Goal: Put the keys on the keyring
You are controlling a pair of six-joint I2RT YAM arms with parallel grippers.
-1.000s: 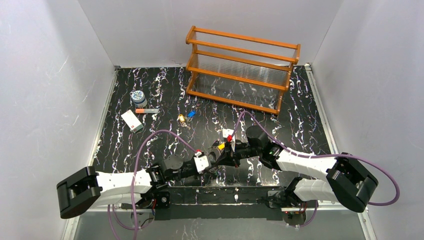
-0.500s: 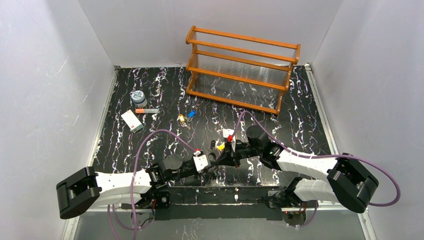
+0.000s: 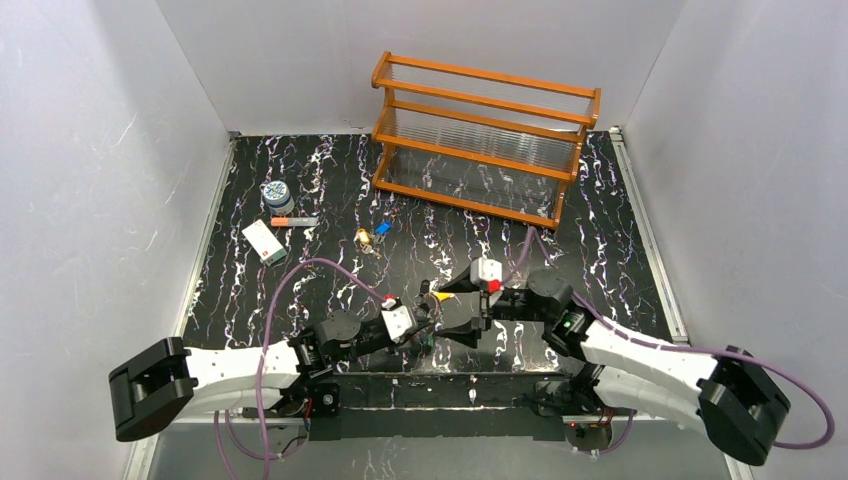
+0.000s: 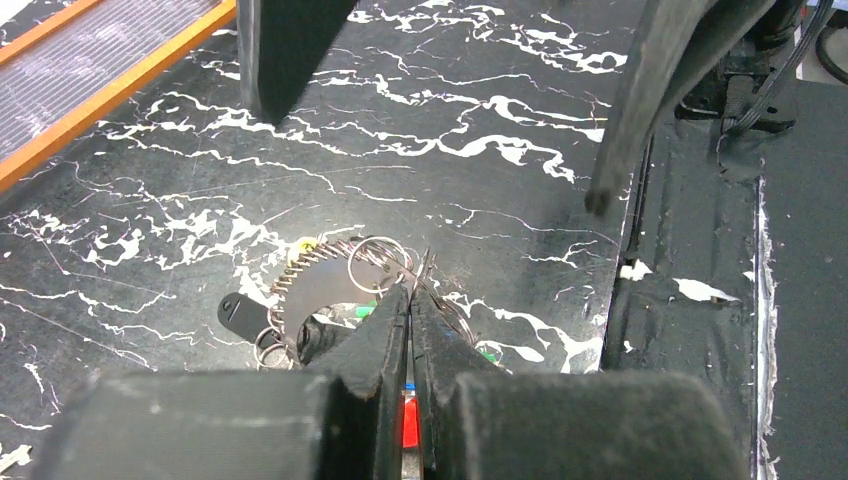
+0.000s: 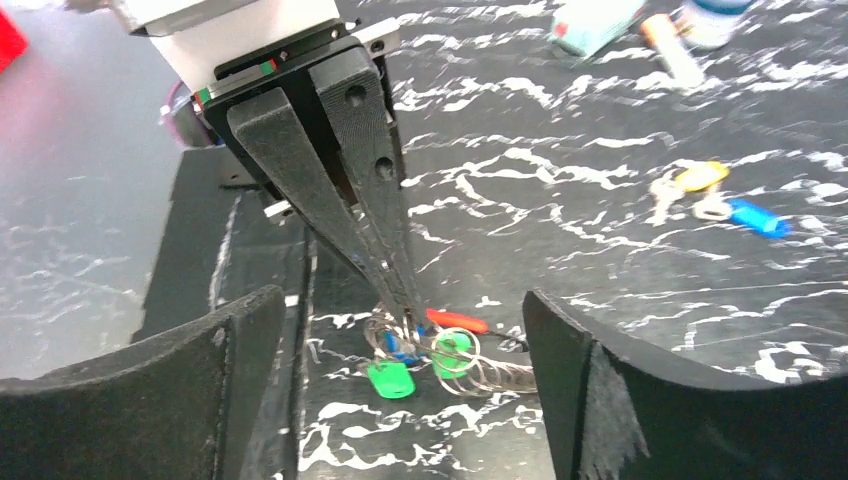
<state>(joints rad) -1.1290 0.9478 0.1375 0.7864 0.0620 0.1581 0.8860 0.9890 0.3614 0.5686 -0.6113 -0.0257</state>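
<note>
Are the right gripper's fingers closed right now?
No, the right gripper has its fingers spread wide apart in its wrist view.

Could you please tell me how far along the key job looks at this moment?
Not done yet: green-headed keys sit bunched at the keyring, apparently threaded on. In hand: the left gripper has its jaws shut on the keyring; the right gripper faces it, jaws open, holding nothing. Left: the yellow key and blue key lie loose farther back.

Left arm (image 3: 240,362) and right arm (image 3: 640,350), either side of the black base bar (image 3: 440,390): white shells, black joints, purple cables (image 3: 312,262). Fingers (image 5: 350,130) black, textured, bearing two round holes.
</note>
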